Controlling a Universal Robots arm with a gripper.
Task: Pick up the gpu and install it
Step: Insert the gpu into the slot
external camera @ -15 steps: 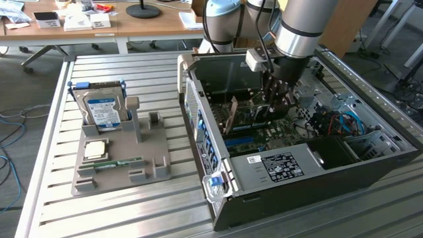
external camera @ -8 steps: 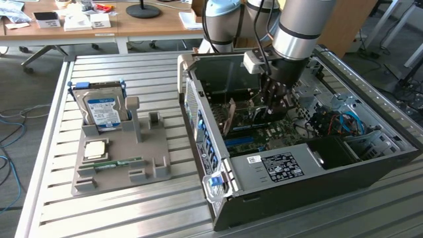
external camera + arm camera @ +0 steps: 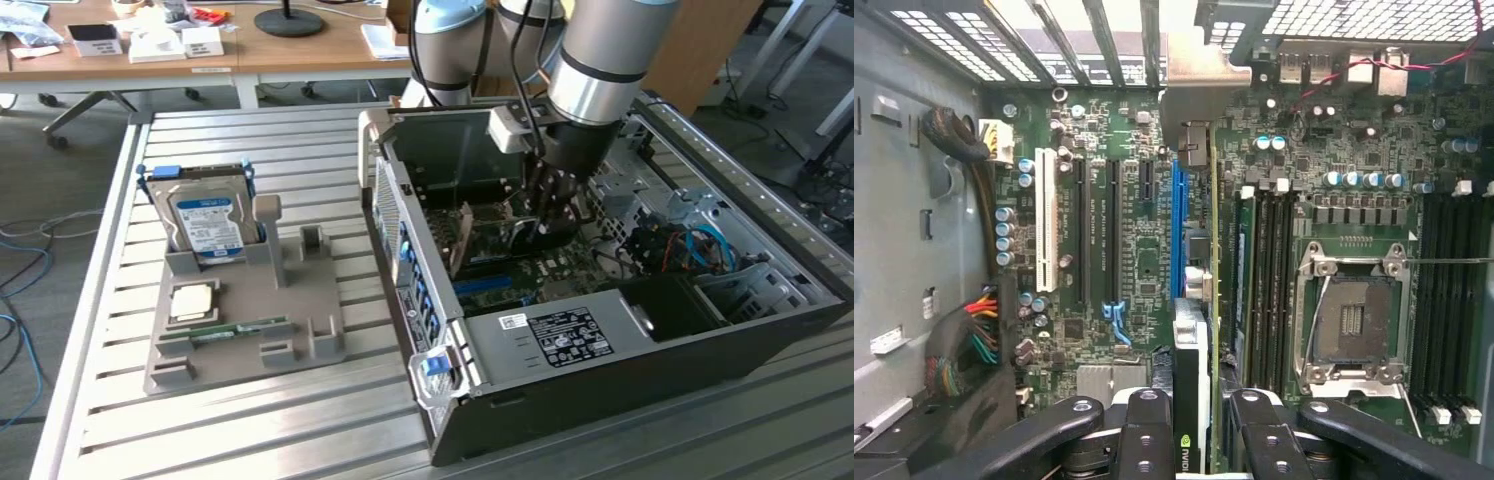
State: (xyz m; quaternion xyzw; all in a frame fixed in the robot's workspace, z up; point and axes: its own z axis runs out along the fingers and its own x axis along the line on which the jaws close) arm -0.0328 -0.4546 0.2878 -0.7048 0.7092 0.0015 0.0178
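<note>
Item one, the computer case (image 3: pixel 587 390): it lies on its side on the slatted metal table (image 3: pixel 240 430) with the side panel off. Inside it sit the motherboard (image 3: pixel 1144 250), a multicoloured cable bundle (image 3: pixel 979 340) against the case wall, and blue cables (image 3: pixel 701 245) towards the exterior view's right. On the board I note a white slot (image 3: pixel 1046 235), a blue slot (image 3: pixel 1177 230) and an open processor socket (image 3: pixel 1354 320).

Item two, the arm: it reaches down into the case. The gripper (image 3: pixel 1199 410) is clenched on the gpu (image 3: pixel 1194 370), with its black fingers (image 3: pixel 1144 425) pressed to the card's two faces. The card stands on edge inside the case, above the motherboard and in line with the blue slot. Its metal bracket end is towards the perforated rear wall. I cannot tell whether its lower edge is seated in the slot.

Item three, the grey holder (image 3: pixel 320 345): it rests on the table to the exterior view's left of the case, well apart from the gripper. It carries a hard drive (image 3: pixel 207 215) with a blue-and-white label, standing upright at its far end. A processor chip (image 3: pixel 195 300) lies flat in the middle. A RAM stick (image 3: pixel 238 330) lies nearer the front edge.
</note>
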